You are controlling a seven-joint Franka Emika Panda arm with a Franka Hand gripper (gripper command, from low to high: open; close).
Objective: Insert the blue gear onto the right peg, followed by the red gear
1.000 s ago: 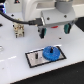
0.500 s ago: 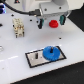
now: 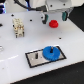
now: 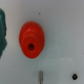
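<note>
Gripper [image 3: 59, 11] above the red gear [image 3: 54, 22], open.

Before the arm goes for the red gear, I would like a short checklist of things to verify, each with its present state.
1. The blue gear sits on the plate at the right peg: ok, though full seating cannot be judged.
2. The red gear lies free on the table, nothing touching it: ok.
3. The red gear shows its centre hole to the wrist camera: ok.
4. Gripper above the red gear: ok by the wrist view.
5. Gripper open and empty: ok.
6. The shorter pin is free: ok.
</note>
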